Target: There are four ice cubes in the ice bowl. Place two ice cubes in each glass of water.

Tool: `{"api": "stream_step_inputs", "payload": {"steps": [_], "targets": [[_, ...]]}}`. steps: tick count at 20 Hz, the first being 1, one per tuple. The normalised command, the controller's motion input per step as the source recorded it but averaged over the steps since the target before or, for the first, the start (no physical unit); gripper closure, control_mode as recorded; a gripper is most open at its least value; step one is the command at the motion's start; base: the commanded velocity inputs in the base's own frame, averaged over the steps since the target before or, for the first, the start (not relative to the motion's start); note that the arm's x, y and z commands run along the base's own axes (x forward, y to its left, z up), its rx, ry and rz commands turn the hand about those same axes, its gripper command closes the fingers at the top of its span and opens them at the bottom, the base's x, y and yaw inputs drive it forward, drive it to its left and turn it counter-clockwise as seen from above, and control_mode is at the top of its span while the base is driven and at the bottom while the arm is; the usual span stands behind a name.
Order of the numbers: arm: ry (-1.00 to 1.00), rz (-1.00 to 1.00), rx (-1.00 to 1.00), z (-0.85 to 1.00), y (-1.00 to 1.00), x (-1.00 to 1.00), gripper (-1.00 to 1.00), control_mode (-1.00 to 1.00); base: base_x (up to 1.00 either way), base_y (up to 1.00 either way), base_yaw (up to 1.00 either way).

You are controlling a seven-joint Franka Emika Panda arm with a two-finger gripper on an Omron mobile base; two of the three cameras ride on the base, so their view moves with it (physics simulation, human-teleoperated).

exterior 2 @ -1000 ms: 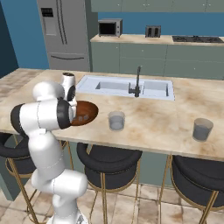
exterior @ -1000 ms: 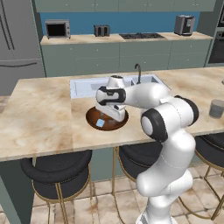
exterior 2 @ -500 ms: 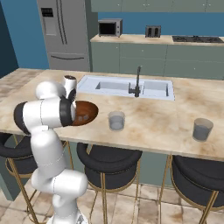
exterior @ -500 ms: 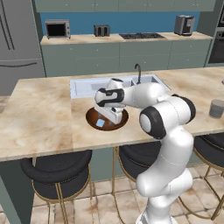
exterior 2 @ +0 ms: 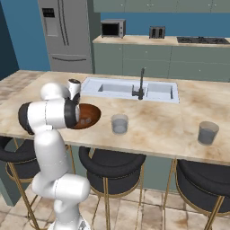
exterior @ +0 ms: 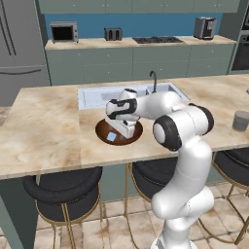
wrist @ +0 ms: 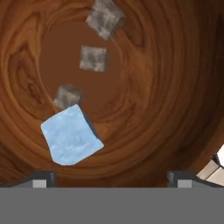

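Now the jaws, spread wide and holding nothing, hang low inside the ice bowl (wrist: 175, 87) on the tabletop (exterior: 44, 131). All four ice cubes (wrist: 71, 134) lie in it; the nearest, pale blue, sits toward the left fingertip (wrist: 41, 178), off-centre between them.

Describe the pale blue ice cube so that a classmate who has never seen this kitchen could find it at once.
Start at the long marble counter with the sink, and find the round wooden ice bowl in front of the sink. Four cubes lie inside; the pale blue ice cube is the one nearest the camera in the hand view. It looks larger and clear blue, while the other three cubes are grey.
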Motion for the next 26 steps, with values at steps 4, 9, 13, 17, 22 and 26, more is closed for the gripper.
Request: {"api": "stream_step_inputs", "payload": {"steps": [4,9,13,17,22,26], "targets": [[0.00,-0.02,0.03,-0.18,0.04,0.26,-1.00,-1.00,0.00,0.00,0.00],[0.00,-0.01,0.05,-0.17,0.02,0.16,-1.00,-1.00,0.00,0.00,0.00],[0.00,0.00,0.05,-0.10,0.07,0.12,-1.00,-1.00,0.00,0.00,0.00],[0.00,0.00,0.04,-0.02,0.17,0.13,-1.00,-1.00,0.00,0.00,0.00],[0.01,0.00,0.03,-0.10,0.16,0.07,-1.00,-1.00,0.00,0.00,0.00],[0.02,0.00,0.01,-0.15,0.07,0.09,-1.00,-1.00,0.00,0.00,0.00]]}}
